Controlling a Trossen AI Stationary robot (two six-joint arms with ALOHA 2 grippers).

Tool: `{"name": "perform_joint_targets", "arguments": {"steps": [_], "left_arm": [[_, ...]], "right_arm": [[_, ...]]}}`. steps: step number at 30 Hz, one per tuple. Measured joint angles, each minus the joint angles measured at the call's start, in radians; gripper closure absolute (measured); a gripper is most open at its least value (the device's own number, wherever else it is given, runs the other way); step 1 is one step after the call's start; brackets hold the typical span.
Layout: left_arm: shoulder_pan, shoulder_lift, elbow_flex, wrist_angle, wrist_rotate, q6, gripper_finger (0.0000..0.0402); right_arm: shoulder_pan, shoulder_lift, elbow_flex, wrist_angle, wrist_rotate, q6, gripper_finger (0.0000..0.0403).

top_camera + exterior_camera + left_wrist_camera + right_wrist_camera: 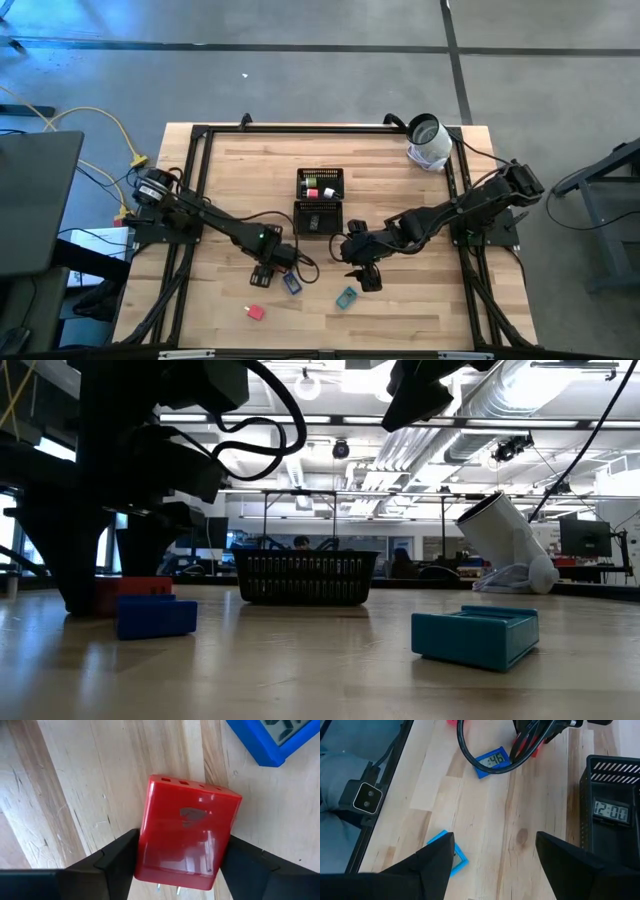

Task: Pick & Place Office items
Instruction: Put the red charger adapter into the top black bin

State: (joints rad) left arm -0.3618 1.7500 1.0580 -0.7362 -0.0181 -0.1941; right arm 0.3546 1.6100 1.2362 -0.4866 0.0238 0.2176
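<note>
Left gripper (182, 865): fingers touching both sides of red plug adapter (186, 832), beside blue clock (272, 737).
Right gripper (492, 857): open, empty.
Risk: adapter may slip.

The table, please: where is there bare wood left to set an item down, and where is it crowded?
Bare wood lies at the far left, between the table edge and the black tray, and along the near right, beyond the teal item. The near centre is crowded: the left hand around a red item, the blue clock, the right hand.
</note>
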Motion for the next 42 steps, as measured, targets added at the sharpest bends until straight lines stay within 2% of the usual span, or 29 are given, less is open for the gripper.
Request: {"name": "perform_joint_targets", "arguments": {"steps": [6,28,42], "left_arm": [[0.000,0.000,0.000,0.000,0.000,0.000,0.0180],[0.000,-0.005,-0.002,-0.004,-0.003,-0.009,0.0182],[0.000,-0.103,0.000,-0.053,-0.071,-0.040,0.0182]], "right_arm": [[0.000,0.000,0.000,0.000,0.000,0.000,0.0135],[0.000,0.000,0.000,0.000,0.000,0.000,0.0135],[0.000,0.000,0.000,-0.003,0.002,0.000,0.0135]]}}
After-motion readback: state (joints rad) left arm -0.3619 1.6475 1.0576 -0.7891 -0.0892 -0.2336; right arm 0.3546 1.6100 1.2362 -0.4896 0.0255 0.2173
